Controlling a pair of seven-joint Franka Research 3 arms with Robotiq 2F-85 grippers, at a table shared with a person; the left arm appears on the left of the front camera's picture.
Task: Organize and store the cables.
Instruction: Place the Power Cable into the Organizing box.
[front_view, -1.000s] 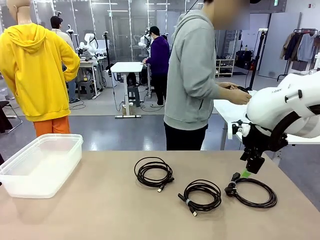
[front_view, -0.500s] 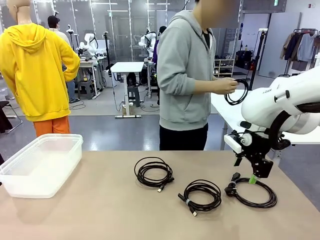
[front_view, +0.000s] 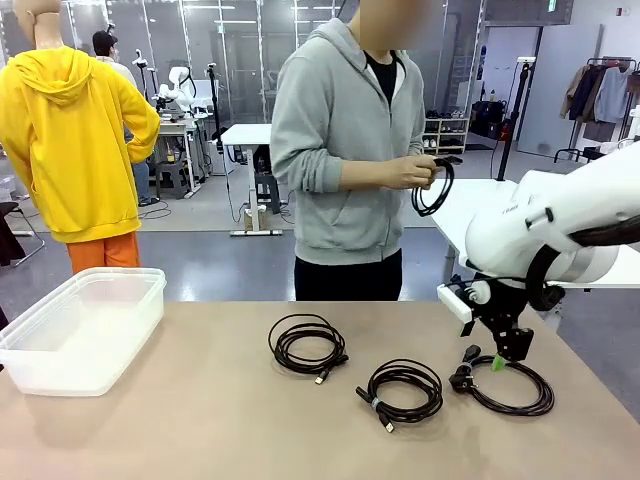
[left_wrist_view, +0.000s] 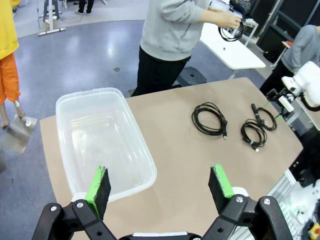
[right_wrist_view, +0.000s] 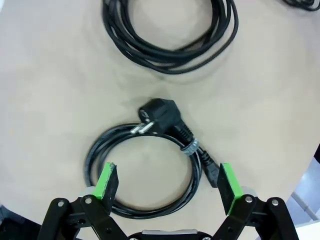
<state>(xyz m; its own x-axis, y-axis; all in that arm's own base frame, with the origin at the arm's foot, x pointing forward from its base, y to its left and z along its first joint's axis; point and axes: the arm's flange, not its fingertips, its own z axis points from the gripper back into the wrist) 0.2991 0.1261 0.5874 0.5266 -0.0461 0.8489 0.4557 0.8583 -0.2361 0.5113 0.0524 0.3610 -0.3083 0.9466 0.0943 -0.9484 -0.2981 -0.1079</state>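
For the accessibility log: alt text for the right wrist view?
The open right gripper hovers over a coiled black cable with a wall plug, lying on a tan table. A second black coil lies farther off.

Glossy grey floor (front_view: 200, 265), white desk (front_view: 253, 134) farther back (before glass partitions (front_view: 240, 50)), clothes rack (front_view: 600, 90) at right.

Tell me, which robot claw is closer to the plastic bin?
Left. The left gripper hovers open right by the bin; the right gripper hangs over a cable at the table's other end.
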